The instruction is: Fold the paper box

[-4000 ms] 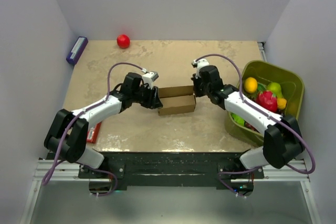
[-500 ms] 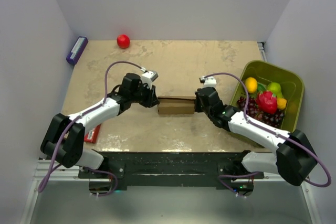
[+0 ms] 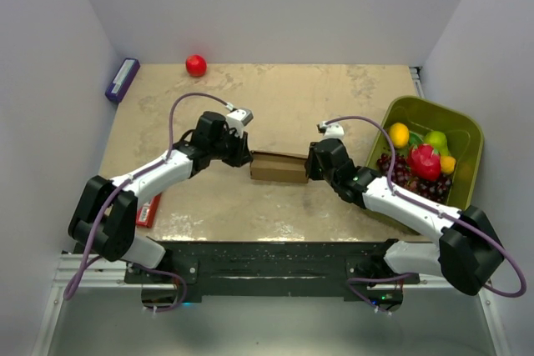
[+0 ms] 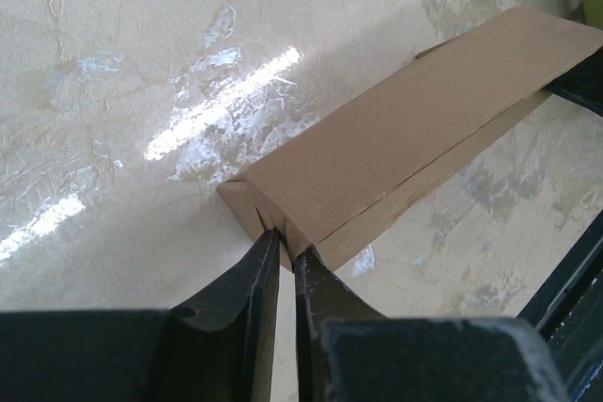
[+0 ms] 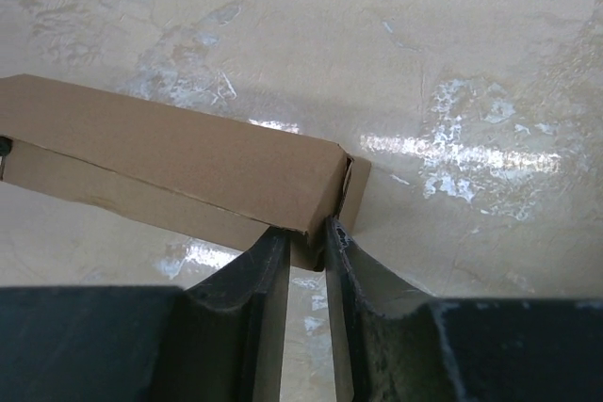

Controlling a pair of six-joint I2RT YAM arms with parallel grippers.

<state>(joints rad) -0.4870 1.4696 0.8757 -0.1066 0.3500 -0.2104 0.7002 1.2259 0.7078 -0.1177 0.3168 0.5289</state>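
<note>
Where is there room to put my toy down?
Bare: the back strip between the red ball and the green bin, and the front strip before the paper box. Crowded: the middle, where the left gripper and right gripper meet the box's ends.

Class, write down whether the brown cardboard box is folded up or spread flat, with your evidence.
Folded up: the paper box is a long closed block, top panel down.

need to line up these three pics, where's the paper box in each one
top external: the paper box lies in the middle of the picture, long side left to right.
left wrist: the paper box runs from bottom centre up to the upper right corner.
right wrist: the paper box runs from the left edge to just right of centre.
shared landmark: the tan marbled table under it.
</note>
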